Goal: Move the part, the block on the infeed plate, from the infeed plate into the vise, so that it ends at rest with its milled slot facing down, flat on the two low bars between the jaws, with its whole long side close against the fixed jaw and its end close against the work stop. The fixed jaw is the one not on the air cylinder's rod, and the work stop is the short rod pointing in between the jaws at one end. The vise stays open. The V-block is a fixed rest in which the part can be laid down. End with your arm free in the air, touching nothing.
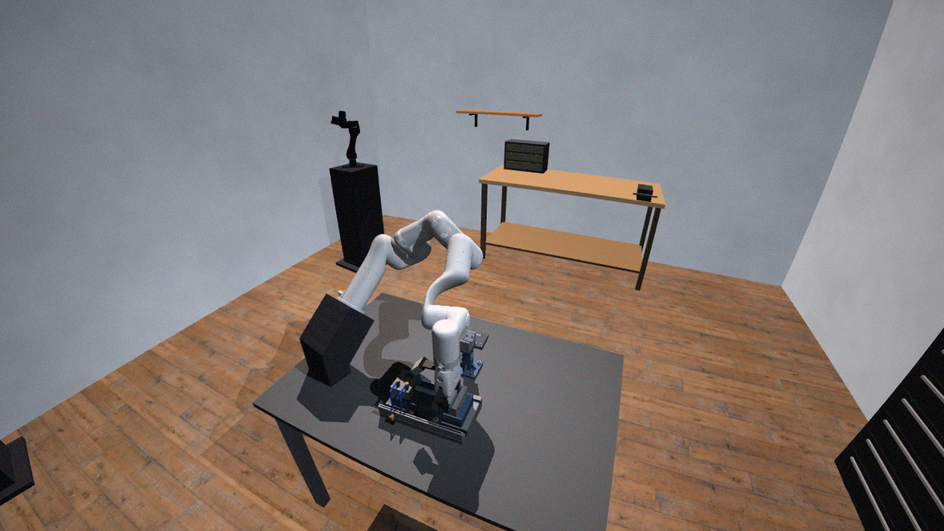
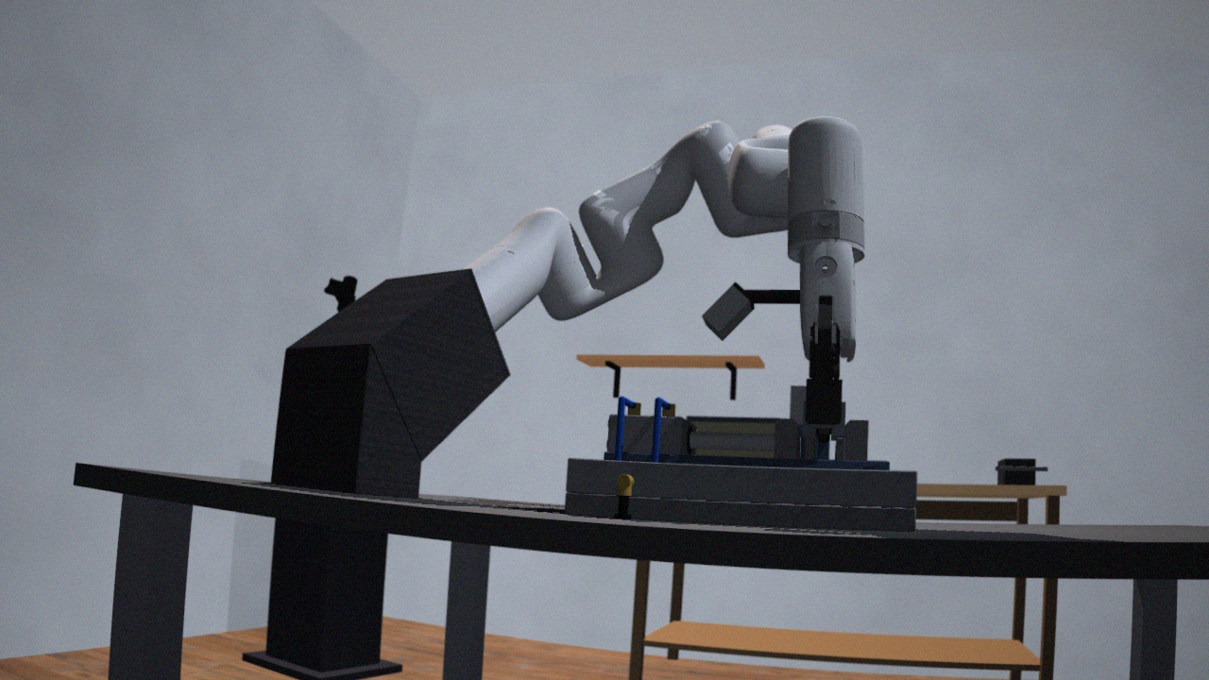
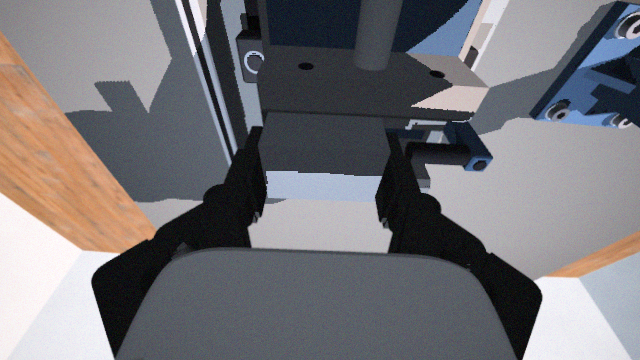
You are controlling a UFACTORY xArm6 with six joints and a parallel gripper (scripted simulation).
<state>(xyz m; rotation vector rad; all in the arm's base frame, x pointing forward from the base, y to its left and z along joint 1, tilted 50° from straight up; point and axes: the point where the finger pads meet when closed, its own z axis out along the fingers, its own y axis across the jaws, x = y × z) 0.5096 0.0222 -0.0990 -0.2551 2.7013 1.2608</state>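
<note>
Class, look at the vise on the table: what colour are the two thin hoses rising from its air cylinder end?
The two thin curved hoses are blue, clearest in the exterior view.

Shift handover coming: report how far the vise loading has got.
Done: the grey rectangular block is off the infeed plate. In hand: the black two-finger gripper is shut on it, low inside the grey vise. Left: seat it against fixed jaw and stop, release, lift clear.
</note>
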